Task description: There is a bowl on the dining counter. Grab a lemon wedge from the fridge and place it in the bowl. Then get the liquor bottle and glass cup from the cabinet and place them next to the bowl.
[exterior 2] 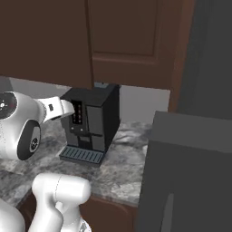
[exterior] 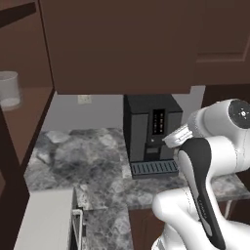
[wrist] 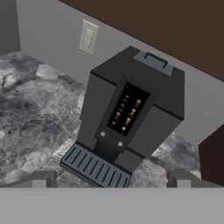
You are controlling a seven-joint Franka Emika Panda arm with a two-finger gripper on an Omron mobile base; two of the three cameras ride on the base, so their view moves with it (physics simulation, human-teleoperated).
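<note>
A clear glass cup point(exterior: 9, 89) stands on the brown shelf of the open cabinet point(exterior: 30, 114) at the far left, well to the left of the arm. My gripper point(wrist: 111, 181) is open with nothing between its fingertips point(wrist: 40, 179), and it faces a black coffee machine point(wrist: 127, 118) on the counter. The bowl, the lemon wedge and the liquor bottle are out of view. Whether the tall dark grey panel point(exterior 2: 209, 59) on the right is the fridge I cannot tell.
The coffee machine point(exterior: 151, 134) stands against the wall on a grey marble counter point(exterior: 83, 161) under shut brown upper cabinets point(exterior 2: 122, 41). A wall outlet point(wrist: 88, 37) sits to its left. A dark grey block point(exterior 2: 186, 172) stands close at the right, and a pale unit point(exterior: 46, 219) sits low at the left.
</note>
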